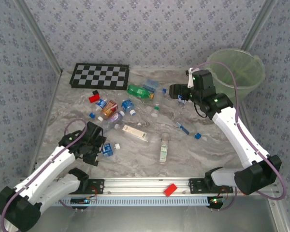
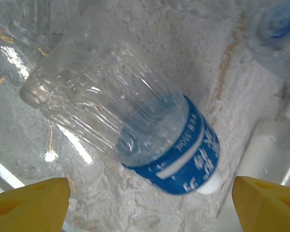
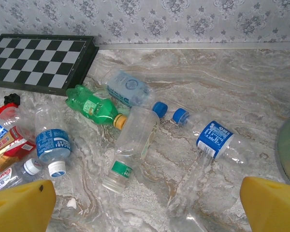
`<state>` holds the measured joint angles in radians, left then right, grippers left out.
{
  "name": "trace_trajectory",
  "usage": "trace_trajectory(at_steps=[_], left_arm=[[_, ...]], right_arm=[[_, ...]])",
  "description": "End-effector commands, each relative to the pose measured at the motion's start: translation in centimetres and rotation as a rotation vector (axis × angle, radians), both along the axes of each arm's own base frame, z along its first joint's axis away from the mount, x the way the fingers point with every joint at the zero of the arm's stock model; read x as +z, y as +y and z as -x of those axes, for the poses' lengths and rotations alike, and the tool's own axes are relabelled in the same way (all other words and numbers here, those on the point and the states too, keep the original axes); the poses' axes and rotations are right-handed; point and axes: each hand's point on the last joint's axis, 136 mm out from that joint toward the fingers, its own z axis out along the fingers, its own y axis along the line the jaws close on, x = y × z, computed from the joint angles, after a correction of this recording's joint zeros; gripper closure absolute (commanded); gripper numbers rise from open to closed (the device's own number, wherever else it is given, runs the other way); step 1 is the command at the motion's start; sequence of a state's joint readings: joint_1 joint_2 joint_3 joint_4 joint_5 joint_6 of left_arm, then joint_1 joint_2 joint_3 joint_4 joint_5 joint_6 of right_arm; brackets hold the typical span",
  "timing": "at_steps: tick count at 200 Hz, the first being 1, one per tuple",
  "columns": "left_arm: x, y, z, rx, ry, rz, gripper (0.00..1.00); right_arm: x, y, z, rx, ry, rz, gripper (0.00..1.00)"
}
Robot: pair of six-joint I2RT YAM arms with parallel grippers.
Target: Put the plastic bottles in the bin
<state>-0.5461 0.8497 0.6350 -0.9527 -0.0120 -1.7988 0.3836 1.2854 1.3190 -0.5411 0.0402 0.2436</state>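
Start at the near left of the desk (image 1: 135,164): find the left gripper (image 2: 147,205) low over a clear blue-labelled bottle (image 2: 135,121), with fingers (image 2: 31,203) spread wide to either side and touching nothing. Note the lie of that bottle: flat on the marble, slanted across the gap, base up-left, white cap (image 2: 209,184) down-right. Turn the wrist to square the fingers across the body, drop until the tips flank it, and close on the labelled band near the cap, probably stiffer than the thin ribbed wall. Squeeze gently; expect an empty shell to buckle or squirt sideways under a hard pinch. Mind the blue-capped bottle (image 2: 275,29) at the upper right, near enough to be nudged. Lift straight up before travelling.

Across the middle, pass above the scattered bottles (image 1: 121,116), the green bottle (image 1: 139,91) and the chequered board (image 1: 99,76) behind.

Further right, see the right gripper (image 1: 176,92) raised, fingers wide apart, holding nothing, looking down on a clear green-banded bottle (image 3: 133,145). Keep the two arms well clear of each other.

Finish at the far right corner: carry over the rim of the bin (image 1: 237,67), well apart from this bottle, and release above its mouth, not at the edge.
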Motion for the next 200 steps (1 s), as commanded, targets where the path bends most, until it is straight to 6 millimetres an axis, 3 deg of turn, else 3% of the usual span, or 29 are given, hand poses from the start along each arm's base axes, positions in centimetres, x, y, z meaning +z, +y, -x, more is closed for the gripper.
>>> trace_trajectory(at_steps=[1,78,107,155,200], left_arm=[[-1.5,-0.1,-0.6,0.08,0.007,0.008,0.12],[-5.4,0.2,-2.0,0.096,0.02,-0.061,0.11],[-5.4,0.3,-3.3,0.082,-0.018,-0.073,0.15],[-5.0,0.5,-3.9,0.059,-0.049,-0.077,0.33],[-2.3,1.4,-5.0,0.039,-0.153,-0.091,0.39]], right_arm=[[0.5,0.1,0.5,0.014,-0.029,0.014,0.0],[0.9,-1.0,2.3,0.015,-0.037,0.041,0.0],[0.8,-1.3,2.6,0.006,-0.035,0.043,0.0],[0.8,-1.4,3.1,0.0,-0.022,0.028,0.0],[0.9,-1.2,3.4,-0.001,-0.027,-0.001,0.0]])
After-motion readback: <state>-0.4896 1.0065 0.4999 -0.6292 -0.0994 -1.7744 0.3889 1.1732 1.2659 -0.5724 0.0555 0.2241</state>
